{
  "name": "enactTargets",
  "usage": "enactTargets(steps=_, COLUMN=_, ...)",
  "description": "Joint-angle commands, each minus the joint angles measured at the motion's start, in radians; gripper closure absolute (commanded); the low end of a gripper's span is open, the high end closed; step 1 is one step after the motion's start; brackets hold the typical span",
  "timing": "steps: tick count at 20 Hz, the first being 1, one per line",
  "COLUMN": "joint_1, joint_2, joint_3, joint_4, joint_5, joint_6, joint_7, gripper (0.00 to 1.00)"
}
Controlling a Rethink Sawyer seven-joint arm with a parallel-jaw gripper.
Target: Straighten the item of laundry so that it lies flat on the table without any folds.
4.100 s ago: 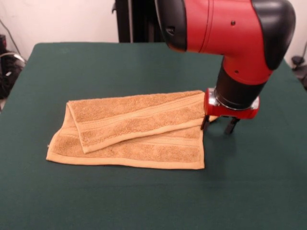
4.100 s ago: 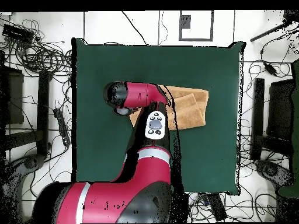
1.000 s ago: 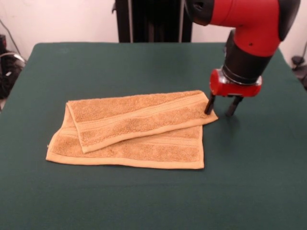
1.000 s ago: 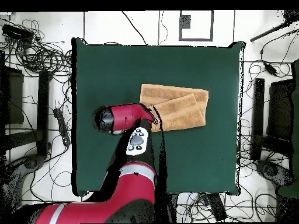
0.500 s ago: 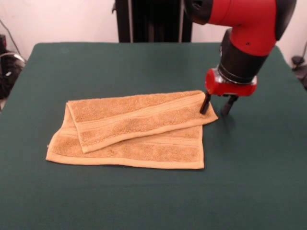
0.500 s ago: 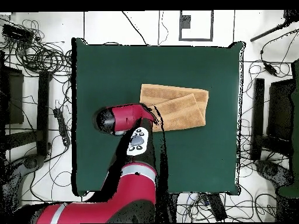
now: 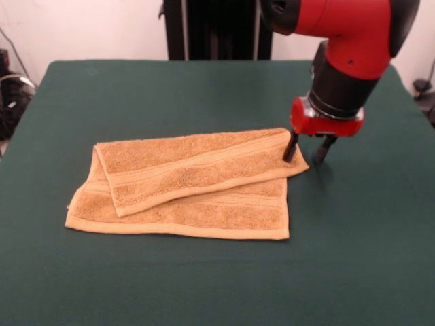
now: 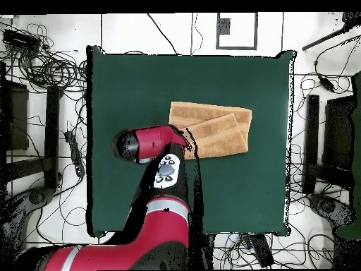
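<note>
The towel [image 7: 187, 183] lies on the dark green desk [image 7: 204, 285], a little toward the front-view left of the middle, and it is not flat: it is folded into 2 layers, with an upper layer lying slantwise over a lower one. In the front view the lower layer shows as a long strip along the near edge, running from the left corner to a square right corner, while the upper layer comes from a fold along the back edge and ends in a corner that juts out to the right, past the lower layer's right edge. Woven band stripes run lengthwise across both layers, and a small white speck that may be a tag shows at the lower layer's left corner. From above, the towel [image 8: 211, 129] sits right of the desk's middle, with the arm reaching over the desk [image 8: 120, 77] to its lower left edge. The tool [image 7: 305, 150] hangs from the red and black arm [image 7: 346, 41] at that jutting right corner, its 2 dark fingers [image 7: 290, 147] spread apart and holding nothing: one finger stands at the corner's edge, the other over bare desk just beside it. Whether the tips touch the towel or the desk cannot be told. In the overhead view the arm [image 8: 151, 141] covers the tool.
</note>
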Motion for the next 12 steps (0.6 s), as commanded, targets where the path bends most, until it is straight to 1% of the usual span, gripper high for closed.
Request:
enactTargets(steps=1, joint_1=-0.034, joint_2=0.095, joint_3=0.066, joint_4=0.081, joint_5=0.003, joint_6=0.012, joint_7=0.12, gripper=0.0)
enactTargets(steps=12, joint_1=-0.034, joint_2=0.098, joint_3=0.067, joint_4=0.078, joint_5=0.01, joint_6=0.003, joint_7=0.139, gripper=0.0)
